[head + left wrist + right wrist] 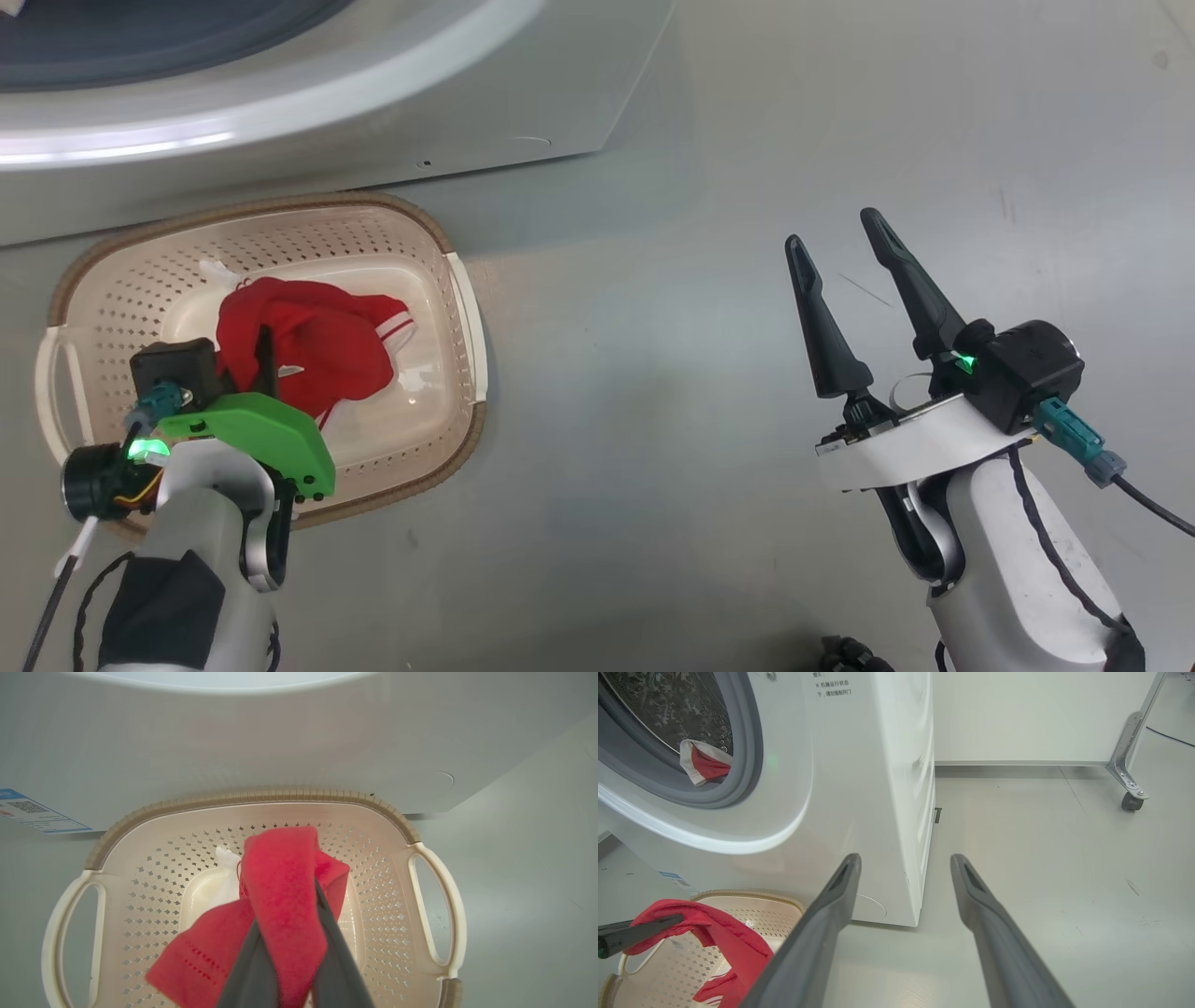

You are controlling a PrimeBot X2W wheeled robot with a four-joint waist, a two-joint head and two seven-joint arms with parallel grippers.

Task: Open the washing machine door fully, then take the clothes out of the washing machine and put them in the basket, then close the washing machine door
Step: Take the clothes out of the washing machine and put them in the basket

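One red garment with white stripes hangs pinched in the left gripper, whose two dark fingers are drawn narrow on the cloth. The garment's lower folds trail into the cream basket, over a scrap of white fabric on the basket's bottom. The basket, with its brown rim and white side handles, stands on the grey floor close against the front of the white washing machine, below a small blue label. A second red-and-white piece lies on the grey gasket at the mouth of the steel drum. Well apart to the right, the right gripper hovers over bare floor, fingers spread wide and holding nothing.
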